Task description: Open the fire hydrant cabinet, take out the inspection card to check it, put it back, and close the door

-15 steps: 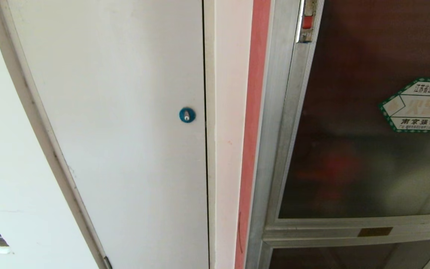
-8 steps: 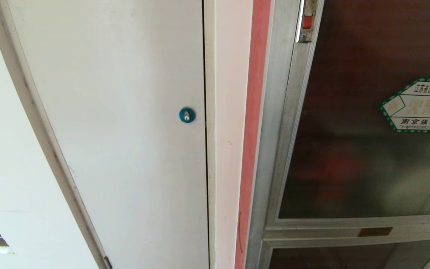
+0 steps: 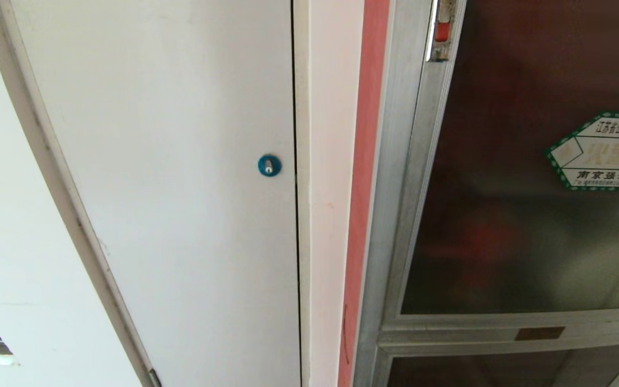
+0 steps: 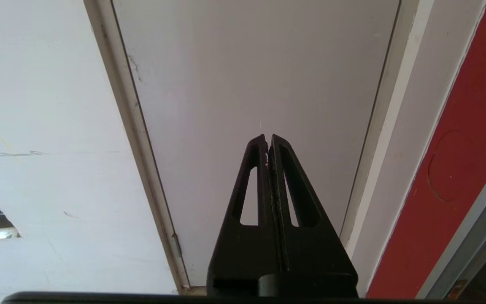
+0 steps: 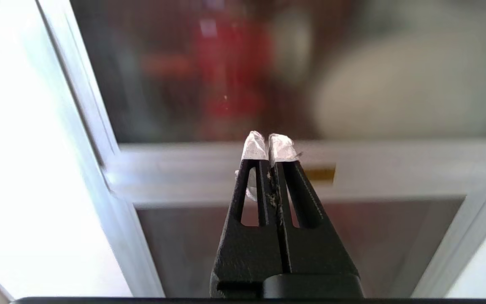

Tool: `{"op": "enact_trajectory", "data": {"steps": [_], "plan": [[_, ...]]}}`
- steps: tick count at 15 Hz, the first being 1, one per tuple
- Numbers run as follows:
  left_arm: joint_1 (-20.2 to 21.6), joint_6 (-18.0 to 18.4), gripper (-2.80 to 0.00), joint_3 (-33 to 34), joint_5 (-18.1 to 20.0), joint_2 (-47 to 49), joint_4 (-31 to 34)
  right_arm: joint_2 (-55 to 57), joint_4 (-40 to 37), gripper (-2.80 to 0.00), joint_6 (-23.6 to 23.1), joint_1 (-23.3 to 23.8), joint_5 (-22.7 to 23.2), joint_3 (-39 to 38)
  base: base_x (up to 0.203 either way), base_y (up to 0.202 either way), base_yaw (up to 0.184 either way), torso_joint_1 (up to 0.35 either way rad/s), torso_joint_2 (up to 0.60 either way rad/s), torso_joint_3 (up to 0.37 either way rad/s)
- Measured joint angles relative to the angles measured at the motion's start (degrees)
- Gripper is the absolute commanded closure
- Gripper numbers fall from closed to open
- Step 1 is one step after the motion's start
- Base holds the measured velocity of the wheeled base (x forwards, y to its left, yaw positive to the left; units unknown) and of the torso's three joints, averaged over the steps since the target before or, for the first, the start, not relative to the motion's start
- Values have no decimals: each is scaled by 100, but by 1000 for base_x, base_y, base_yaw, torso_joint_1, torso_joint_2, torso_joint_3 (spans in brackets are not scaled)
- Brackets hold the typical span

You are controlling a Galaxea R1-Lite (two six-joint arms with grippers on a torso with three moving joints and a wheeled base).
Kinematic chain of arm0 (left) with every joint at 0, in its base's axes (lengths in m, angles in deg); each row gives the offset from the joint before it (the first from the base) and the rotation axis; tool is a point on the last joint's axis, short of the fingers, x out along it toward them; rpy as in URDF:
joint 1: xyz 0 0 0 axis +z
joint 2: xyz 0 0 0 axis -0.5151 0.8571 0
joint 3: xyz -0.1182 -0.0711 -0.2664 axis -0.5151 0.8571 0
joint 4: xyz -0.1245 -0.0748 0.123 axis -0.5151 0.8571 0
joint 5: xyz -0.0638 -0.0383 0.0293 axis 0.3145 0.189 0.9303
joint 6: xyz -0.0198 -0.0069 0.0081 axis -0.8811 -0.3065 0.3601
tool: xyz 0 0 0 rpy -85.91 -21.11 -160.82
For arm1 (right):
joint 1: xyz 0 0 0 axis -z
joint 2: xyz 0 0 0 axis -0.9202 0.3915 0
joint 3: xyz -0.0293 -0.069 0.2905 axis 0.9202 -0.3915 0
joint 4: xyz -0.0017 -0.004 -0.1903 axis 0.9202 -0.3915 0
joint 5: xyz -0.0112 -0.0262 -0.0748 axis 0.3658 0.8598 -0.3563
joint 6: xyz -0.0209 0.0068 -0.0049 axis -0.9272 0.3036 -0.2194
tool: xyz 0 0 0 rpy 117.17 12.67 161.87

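Nothing has shifted in the head view since the earlier frames: both doors and the frame sit at the same places, and neither arm appears in it.

Count, left to right in the head view: one plain white door with one blue round lock; one white jamb strip; one red vertical strip; then the fire hydrant cabinet, its aluminium frame carrying two glass panels. The upper panel is the door, dark tinted, shut, with one small red latch at its left stile near the top and one green-bordered hexagonal sticker cut by the right edge. On the crossbar sits one small brass-coloured plate, then the smaller lower glass panel.

Red and pale shapes show dimly through the tinted glass. The inspection card cannot be made out in any view.

Wrist views add what the head view lacks, the two grippers. The left gripper points at the white door, clear of it, fingers pressed together and empty. The right gripper faces the cabinet crossbar beside the brass-coloured plate, its two white-wrapped fingertips together, holding nothing. Contact with the frame cannot be determined.
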Motion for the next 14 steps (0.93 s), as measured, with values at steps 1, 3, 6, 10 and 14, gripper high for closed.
{"op": "enact_trajectory", "data": {"steps": [1, 3, 6, 10, 14], "plan": [[2, -4, 0, 0, -4, 0, 0, 280, -88, 0, 43, -7, 81, 367, 0, 0, 0, 0, 0, 0], [2, 1, 0, 0, -4, 0, 0, 927, -220, 0, 155, -16, 385, 1144, 0, 0, 0, 0, 0, 0], [2, 1, 0, 0, -6, 0, -2, 2075, -499, 0, 429, -21, 1080, 2454, 0, 0, 0, 0, 0, 0], [2, 1, 0, 0, -4, 0, -3, 3725, -847, 0, 1009, -116, 2290, 4120, 0, 0, 0, 0, 0, 0], [2, 1, 0, 0, -2, 0, -2, 5184, -924, 0, 1345, -854, 2610, 5388, 0, 0, 0, 0, 0, 0]]}}
